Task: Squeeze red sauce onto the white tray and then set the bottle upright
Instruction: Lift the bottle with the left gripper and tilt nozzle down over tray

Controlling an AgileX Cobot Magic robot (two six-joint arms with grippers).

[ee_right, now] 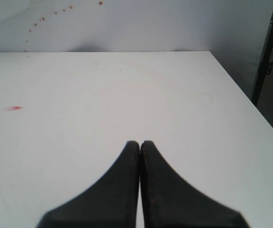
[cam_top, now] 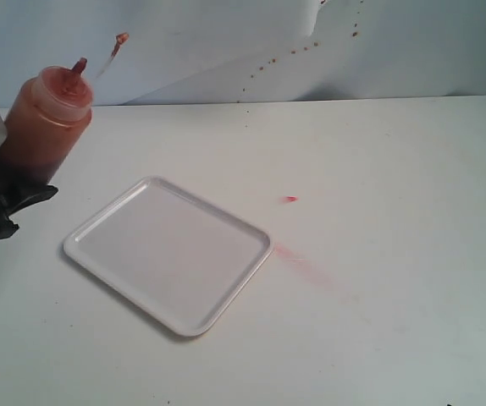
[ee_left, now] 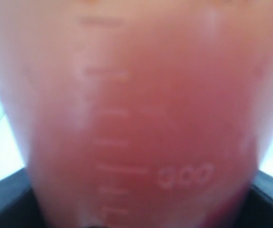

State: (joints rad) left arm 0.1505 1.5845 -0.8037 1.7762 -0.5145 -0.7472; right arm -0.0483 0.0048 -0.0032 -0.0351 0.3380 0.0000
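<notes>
Gripping the bottle [cam_top: 44, 127] in my left hand [cam_top: 4, 201], beside the clean white tray [cam_top: 167, 254]. Next I must carry its nozzle [cam_top: 79, 66] over the tray, tip, squeeze. Right hand [ee_right: 140, 147] closed, empty.

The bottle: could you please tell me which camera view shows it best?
The exterior view: it shows nearly the whole bottle, tilted, with its red nozzle cap, left of the white tray. The left wrist view gives only a blurred close-up of its wall with graduation marks. The right wrist view misses it.
</notes>
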